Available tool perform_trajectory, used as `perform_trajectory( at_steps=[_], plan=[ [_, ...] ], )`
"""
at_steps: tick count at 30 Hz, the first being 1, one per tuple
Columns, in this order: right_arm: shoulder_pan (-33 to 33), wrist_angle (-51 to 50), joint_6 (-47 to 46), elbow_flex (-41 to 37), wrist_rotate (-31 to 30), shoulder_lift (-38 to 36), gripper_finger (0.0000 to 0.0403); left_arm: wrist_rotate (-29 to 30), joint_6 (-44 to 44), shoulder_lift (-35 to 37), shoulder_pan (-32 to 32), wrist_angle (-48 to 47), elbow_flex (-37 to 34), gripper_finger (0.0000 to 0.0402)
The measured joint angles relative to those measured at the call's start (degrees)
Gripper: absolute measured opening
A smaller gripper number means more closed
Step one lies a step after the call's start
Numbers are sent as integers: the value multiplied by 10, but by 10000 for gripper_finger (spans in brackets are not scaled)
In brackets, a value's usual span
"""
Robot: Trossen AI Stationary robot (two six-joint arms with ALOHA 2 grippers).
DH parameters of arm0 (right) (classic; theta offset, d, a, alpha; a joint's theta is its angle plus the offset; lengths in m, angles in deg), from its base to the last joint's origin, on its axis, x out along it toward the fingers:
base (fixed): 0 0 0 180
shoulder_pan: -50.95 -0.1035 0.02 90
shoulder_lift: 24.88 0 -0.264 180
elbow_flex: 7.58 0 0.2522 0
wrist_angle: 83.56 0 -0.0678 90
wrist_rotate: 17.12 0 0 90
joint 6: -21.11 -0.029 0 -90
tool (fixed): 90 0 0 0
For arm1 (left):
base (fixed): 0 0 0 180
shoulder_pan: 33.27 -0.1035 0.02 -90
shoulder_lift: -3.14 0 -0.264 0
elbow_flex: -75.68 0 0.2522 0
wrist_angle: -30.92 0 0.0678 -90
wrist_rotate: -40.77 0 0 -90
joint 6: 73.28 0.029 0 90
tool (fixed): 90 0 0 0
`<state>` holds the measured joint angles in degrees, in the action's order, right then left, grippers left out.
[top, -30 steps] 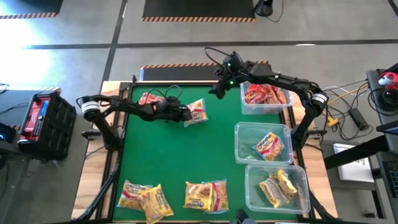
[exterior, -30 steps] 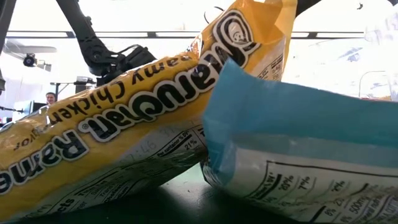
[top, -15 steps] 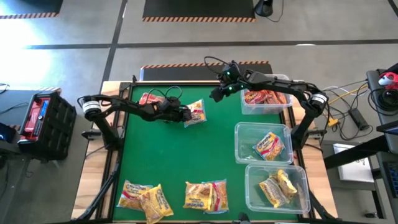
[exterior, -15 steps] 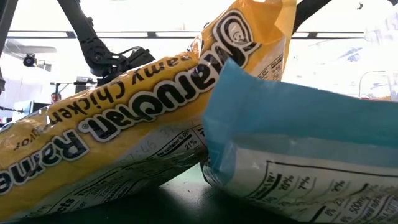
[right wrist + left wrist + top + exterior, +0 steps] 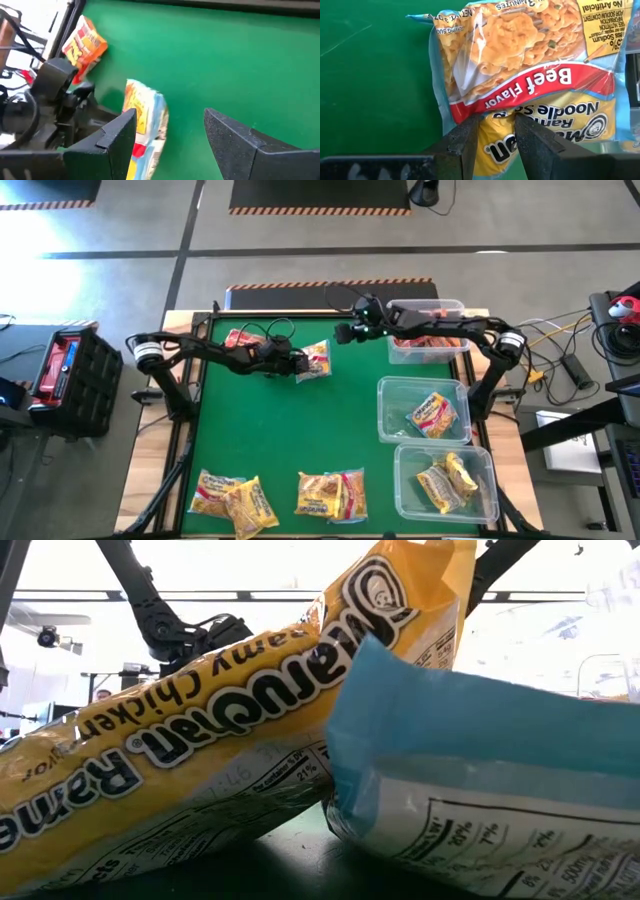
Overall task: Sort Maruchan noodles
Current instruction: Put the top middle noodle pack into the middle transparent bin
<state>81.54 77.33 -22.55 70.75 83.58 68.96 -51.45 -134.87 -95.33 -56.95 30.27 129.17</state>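
My left gripper is shut on a yellow, blue and red Beef Flavor noodle packet over the far middle of the green table. My right gripper hovers open just beyond it, by the far bin, touching nothing; its view shows that packet edge-on. A red packet lies behind the left arm. Other packets lie in two clusters, one and another, at the near edge. My left gripper pinches the Beef Flavor packet between its two fingers at the edge with the yellow Maruchan band, roughly mid-length of that edge. It comes slanting down from the table's left. The packet stands tilted beyond the fingers; whether it is clear of the table I cannot tell.
Three clear bins stand along the right side: the far one holds red packets, the middle one one packet, the near one two. In the low view a yellow packet and a blue one block most of the scene.
My right gripper has drifted a little toward the table's left and near side, closer to the held packet, and its arm has sunk flatter over the far bin. The left gripper and its packet have kept still.
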Motion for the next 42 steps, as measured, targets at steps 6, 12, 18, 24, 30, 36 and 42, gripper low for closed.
perform_trajectory(
  at_steps=[6,12,18,24,30,36,42],
  plan=[
    [-19,34,-14,-26,4,0,219,-7,-11,-23,-1,12,1,111],
    [-30,40,-41,-38,0,0,219,-16,-5,-29,-1,20,8,111],
    [-47,69,-67,-39,-2,33,219,-18,27,-30,-1,13,27,111],
    [-48,76,-89,-40,17,63,219,-18,26,-30,-1,-4,30,111],
    [-48,131,-95,-39,54,92,219,-18,26,-30,-1,-6,34,111],
    [-47,175,-113,-39,114,127,219,-18,26,-30,-1,-7,35,111],
    [-46,193,-109,-39,131,131,205,-18,26,-30,-1,-6,35,111]
  ],
)
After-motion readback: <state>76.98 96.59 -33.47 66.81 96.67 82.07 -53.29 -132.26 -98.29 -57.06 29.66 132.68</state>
